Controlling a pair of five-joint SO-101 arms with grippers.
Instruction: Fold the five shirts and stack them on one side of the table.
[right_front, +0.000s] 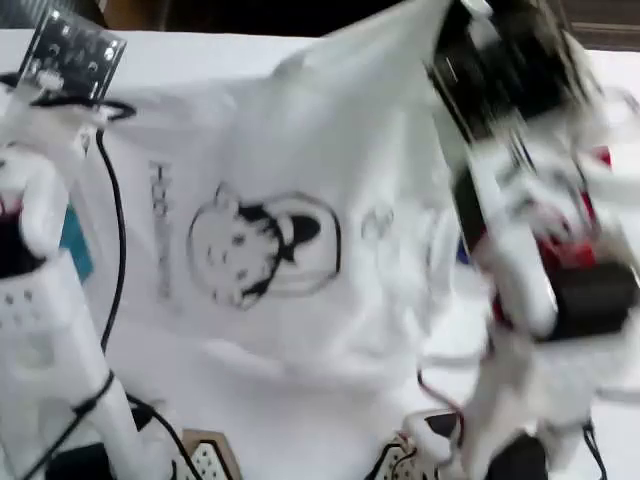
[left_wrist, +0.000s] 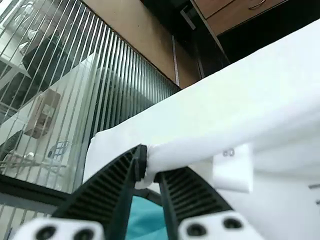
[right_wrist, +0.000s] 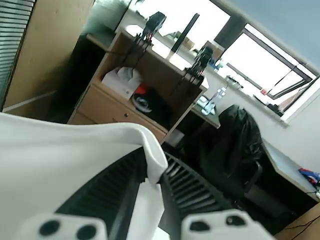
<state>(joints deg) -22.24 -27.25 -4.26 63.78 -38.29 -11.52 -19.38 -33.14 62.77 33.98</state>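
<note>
The white counter (right_front: 200, 50) carries a white shirt (right_front: 300, 250) with a cartoon face print, held spread between the two arms. The left fingers (left_wrist: 141, 162) are closed tight, with a fold of the shirt's edge pinched between their tips. The right fingers (right_wrist: 142, 169) are clamped the same way on another edge, and cloth drapes over them. A black cable (right_front: 115, 250) crosses in front of the shirt by the left arm. A teal item (right_front: 75, 240) sits just beside the cable.

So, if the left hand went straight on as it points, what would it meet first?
The white shirt: the left hand is shut on its edge, and the cloth spreads just ahead. Depth beyond is unclear.
</note>
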